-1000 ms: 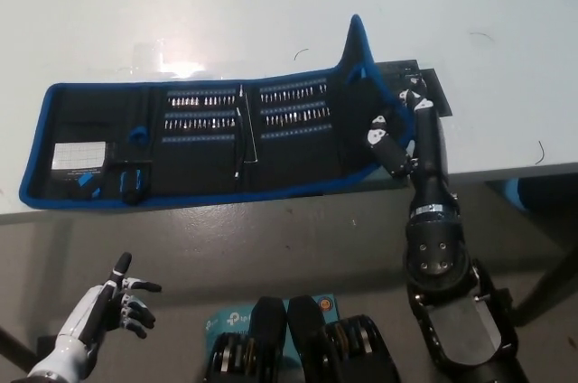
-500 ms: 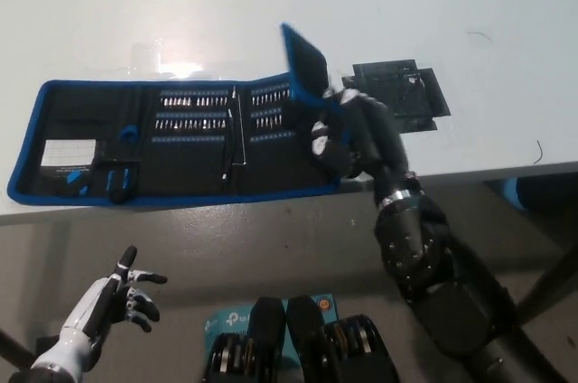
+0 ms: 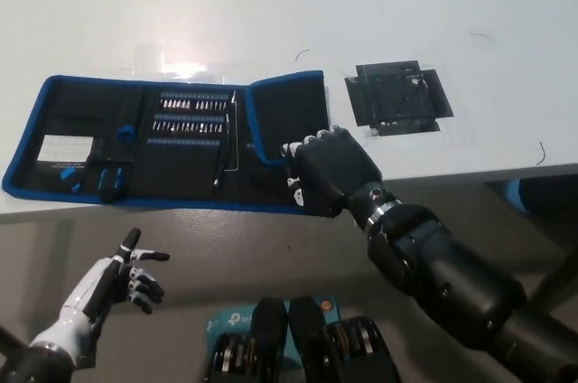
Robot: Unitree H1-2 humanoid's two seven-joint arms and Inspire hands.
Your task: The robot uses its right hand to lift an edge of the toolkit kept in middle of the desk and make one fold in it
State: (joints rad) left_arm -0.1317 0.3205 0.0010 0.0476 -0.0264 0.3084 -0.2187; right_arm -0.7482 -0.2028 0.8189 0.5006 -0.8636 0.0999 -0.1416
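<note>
The toolkit (image 3: 153,135) is a black roll-out case with blue edging, lying on the white desk (image 3: 289,13). Its open part shows rows of screwdriver bits and small blue tools. The right-hand panel (image 3: 287,116) is folded over to the left and lies flat on the case, black outside up. My black right hand (image 3: 323,171) rests palm down on the near edge of that folded panel, fingers curled down, holding nothing. My white left hand (image 3: 122,284) hangs open below the desk edge at lower left.
A black square patch (image 3: 397,97) is stuck on the desk just right of the toolkit. The desk's front edge (image 3: 452,175) runs under my right wrist. A blue box (image 3: 221,320) lies on the floor below.
The lifted right panel has swung over to the left and come down flat on the case. My right hand followed it leftward and now presses on it. The toolkit slid slightly left.
</note>
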